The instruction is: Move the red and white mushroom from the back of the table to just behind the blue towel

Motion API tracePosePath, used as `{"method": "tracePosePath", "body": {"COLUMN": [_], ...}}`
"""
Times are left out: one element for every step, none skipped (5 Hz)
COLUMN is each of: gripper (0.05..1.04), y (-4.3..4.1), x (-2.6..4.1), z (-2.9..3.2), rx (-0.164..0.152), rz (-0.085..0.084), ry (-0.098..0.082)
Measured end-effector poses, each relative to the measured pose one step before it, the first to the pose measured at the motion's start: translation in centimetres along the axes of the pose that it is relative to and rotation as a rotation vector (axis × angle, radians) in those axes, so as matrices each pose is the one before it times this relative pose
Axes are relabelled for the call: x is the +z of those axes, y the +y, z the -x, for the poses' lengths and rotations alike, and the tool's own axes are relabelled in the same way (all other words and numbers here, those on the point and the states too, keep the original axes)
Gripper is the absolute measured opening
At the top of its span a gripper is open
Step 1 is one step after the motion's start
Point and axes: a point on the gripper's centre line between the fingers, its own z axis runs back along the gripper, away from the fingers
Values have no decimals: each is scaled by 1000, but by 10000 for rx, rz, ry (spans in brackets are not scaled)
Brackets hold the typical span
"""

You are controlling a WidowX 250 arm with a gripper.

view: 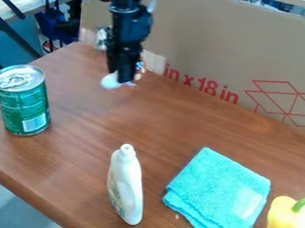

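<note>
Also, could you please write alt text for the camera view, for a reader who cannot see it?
A black robot gripper hangs over a brown table, beside something white too unclear to name. Nearer the camera, from left to right, are a green can, a white bottle, a folded turquoise cloth and a yellow pepper.

Table (78, 154): moderately bright; a soft, pale sheen across the wood in front of me.
Can (25, 107): small bright glints on the metal lid; sides darker.
Bottle (128, 184): bright white, gentle shading; only faint shadow beside it.
Cloth (209, 191): evenly lit; one pale patch, glare or tag, I cannot tell.
Pepper (286, 225): bright, with soft highlights.
Cardboard (208, 45): matte, diffusely lit.
My gripper (123, 77): deep black, little surface detail.
Floor (13, 204): paler than my table.
</note>
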Motion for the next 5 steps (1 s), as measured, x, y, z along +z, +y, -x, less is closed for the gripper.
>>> {"method": "tracePosePath", "body": {"gripper": [486,486,487,486,486], "y": [-3809,-4414,-1517,295,742], "x": [-851,-1898,4,-1708,-235], "z": [-1040,-400,-783,-443,-109], "rx": [-842,-806,-315,113,107], "rz": [165,345,21,566,64], "ry": [497,656,94,258,20]}}
